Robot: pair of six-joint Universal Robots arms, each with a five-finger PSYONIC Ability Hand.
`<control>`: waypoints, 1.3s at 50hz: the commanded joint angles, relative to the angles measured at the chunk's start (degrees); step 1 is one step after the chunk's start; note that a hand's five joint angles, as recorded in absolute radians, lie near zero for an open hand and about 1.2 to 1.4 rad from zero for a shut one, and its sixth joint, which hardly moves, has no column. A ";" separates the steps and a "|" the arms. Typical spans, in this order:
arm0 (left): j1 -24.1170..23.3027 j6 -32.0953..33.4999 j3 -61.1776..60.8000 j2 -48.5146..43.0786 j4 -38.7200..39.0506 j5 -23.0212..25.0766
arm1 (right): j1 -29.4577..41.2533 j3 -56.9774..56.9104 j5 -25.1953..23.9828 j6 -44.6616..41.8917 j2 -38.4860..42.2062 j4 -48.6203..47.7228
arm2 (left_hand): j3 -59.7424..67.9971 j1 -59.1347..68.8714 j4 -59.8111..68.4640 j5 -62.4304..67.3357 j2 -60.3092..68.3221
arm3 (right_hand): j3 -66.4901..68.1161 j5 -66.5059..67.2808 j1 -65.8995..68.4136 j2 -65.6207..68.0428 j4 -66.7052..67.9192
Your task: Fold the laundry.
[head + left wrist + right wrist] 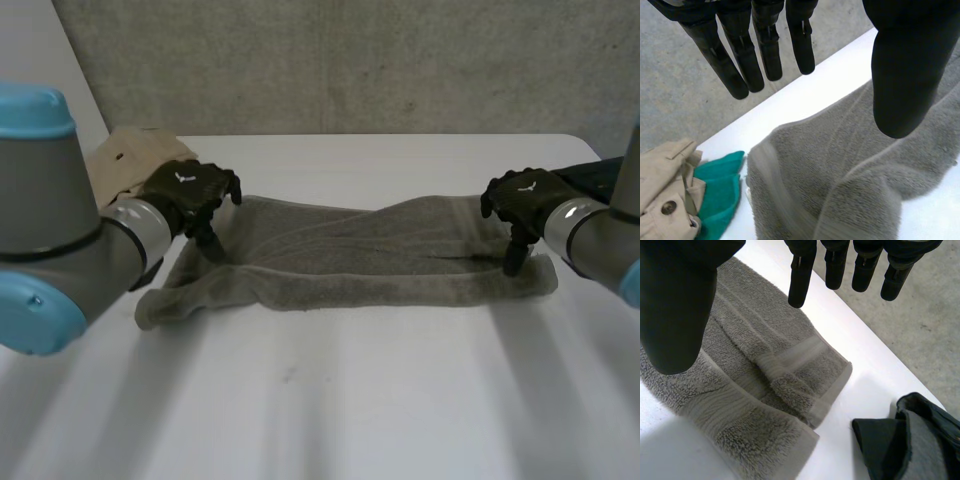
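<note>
Left hand (192, 192) and right hand (522, 198) both released over towel (350, 262) ends. Best to pinch both layers, lift evenly.

The white bench (400, 400) carries a grey towel (350, 265) stretched across its middle, a beige garment (125, 160) at ten o'clock and a dark garment (882, 440) at two o'clock.

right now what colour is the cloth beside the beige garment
Teal green cloth, best in left wrist view.
</note>
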 commanded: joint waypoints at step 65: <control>9.32 10.89 4.31 -11.37 -11.97 0.29 | -12.43 5.78 -12.38 -8.99 -0.48 9.22 | 0.74 1.15 1.50 1.55 0.92 | 68.07 67.34 50.89 68.21 68.07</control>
